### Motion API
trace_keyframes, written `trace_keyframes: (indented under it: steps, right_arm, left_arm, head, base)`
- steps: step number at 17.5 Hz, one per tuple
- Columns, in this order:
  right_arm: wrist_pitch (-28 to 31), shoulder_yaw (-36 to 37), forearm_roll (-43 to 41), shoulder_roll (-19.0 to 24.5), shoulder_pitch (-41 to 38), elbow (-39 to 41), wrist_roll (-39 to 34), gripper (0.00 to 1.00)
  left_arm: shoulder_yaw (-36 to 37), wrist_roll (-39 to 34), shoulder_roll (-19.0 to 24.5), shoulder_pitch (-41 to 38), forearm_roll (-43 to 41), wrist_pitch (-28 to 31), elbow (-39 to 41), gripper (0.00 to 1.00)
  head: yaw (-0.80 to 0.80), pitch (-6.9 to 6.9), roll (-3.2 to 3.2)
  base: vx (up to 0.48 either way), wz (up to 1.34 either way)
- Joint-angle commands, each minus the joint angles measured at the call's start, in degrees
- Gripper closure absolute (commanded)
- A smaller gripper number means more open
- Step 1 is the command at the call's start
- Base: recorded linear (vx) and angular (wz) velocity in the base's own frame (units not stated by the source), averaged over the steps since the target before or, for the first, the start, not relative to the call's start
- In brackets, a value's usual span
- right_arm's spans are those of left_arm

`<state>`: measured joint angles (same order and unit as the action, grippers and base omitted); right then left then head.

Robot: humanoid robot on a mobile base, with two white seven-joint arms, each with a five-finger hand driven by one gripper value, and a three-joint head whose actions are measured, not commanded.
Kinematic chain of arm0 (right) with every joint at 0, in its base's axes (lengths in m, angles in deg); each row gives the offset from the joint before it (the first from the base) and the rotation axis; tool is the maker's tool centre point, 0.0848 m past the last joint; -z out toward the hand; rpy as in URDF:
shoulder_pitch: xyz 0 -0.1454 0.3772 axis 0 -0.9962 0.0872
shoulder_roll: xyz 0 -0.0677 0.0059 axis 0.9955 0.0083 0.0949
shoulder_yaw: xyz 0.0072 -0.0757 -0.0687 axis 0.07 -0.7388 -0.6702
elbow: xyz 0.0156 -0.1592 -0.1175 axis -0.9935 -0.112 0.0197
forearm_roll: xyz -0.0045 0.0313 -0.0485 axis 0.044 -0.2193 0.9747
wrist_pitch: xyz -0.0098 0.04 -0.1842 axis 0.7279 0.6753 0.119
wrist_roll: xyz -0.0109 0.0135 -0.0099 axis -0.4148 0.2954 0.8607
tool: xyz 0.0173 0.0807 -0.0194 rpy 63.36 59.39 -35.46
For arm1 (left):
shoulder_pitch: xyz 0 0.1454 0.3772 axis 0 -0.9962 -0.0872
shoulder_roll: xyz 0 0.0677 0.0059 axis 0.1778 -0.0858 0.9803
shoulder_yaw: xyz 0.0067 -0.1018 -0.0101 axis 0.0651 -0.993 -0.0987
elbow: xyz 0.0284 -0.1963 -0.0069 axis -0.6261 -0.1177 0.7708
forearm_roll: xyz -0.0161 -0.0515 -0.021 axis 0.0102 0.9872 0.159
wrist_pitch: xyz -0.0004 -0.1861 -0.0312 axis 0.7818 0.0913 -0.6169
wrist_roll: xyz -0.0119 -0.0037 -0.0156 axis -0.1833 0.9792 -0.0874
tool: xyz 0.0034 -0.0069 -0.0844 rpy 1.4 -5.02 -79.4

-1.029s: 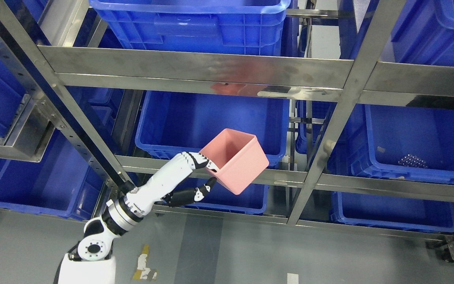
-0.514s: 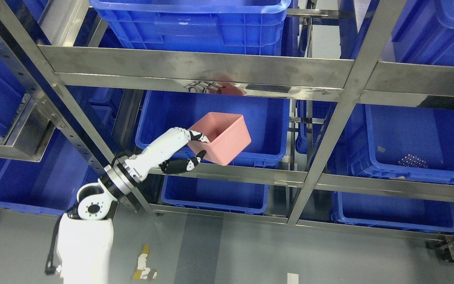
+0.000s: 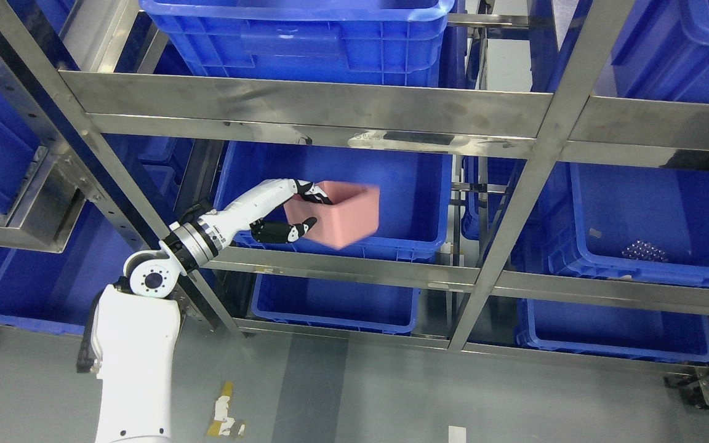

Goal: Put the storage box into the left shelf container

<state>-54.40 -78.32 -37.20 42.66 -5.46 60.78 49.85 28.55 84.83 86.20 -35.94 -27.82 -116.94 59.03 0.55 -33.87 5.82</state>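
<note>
Steel shelf (image 3: 305, 107) fills the frame, blue bins on every level. Centre bin (image 3: 416, 203), middle level: pink box (image 3: 345, 215) tilted, blurred, held over its front part. Left hand (image 3: 287, 212) at centre-left; fingers (image 3: 308, 192) and thumb pinch the box's left wall.

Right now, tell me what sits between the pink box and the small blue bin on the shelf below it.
In the head view, the blue container's front wall and a steel shelf rail separate the pink box, held by the left hand, from the lower bin.
</note>
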Motion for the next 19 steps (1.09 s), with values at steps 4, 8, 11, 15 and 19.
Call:
trace_keyframes:
  steps: [4, 8, 11, 15, 19]
  right_arm:
    - [0.0, 0.0, -0.2, -1.0, -0.4, 1.0, 0.0, 0.0]
    - [0.0, 0.0, -0.2, -1.0, -0.4, 1.0, 0.0, 0.0]
    - [0.0, 0.0, -0.2, -1.0, -0.4, 1.0, 0.0, 0.0]
    - [0.0, 0.0, -0.2, -1.0, -0.4, 1.0, 0.0, 0.0]
    - [0.0, 0.0, -0.2, -1.0, -0.4, 1.0, 0.0, 0.0]
  left_arm:
    - [0.1, -5.3, 1.0, 1.7, 1.4, 0.0, -6.4, 0.15]
    - [7.0, -8.5, 1.0, -0.3, 12.1, 0.0, -3.8, 0.1]
    - [13.0, -8.5, 1.0, -8.5, 19.5, 0.0, 1.0, 0.1]
    - [14.4, -12.8, 1.0, -18.9, 28.1, 0.0, 10.0, 0.01]
    - [17.0, -23.8, 1.0, -26.4, 37.0, 6.4, 25.4, 0.0]
  head:
    - [0.0, 0.0, 0.0]
    - [0.0, 0.0, 0.0]
    - [0.0, 0.0, 0.0]
    - [0.0, 0.0, 0.0]
    - [0.0, 0.0, 0.0]
  base:
    - [0.0, 0.0]
    - [0.0, 0.0]
    - [0.0, 0.0]
    - [0.0, 0.0]
    - [0.0, 0.0]
